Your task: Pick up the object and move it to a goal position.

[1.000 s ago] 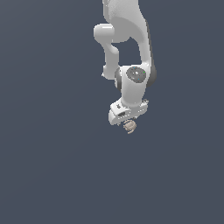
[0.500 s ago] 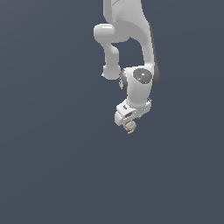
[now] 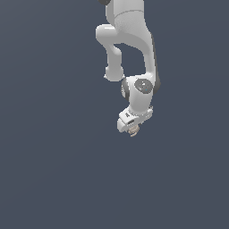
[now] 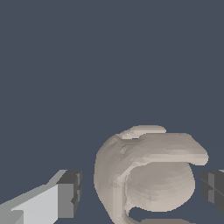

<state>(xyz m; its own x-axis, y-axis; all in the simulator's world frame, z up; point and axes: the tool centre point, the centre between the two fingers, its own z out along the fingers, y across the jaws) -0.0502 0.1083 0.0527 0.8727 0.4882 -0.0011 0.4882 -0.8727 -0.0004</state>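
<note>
My gripper (image 3: 132,130) hangs below my white arm (image 3: 134,53) against a plain grey-blue ground, and the object (image 4: 146,175), a lumpy tan ball with grooved seams, sits between my two dark finger pads (image 4: 70,192). In the wrist view a gap shows between the one pad and the ball, while the other pad lies at the frame edge just beside it. I cannot tell whether I am clamped on it.
</note>
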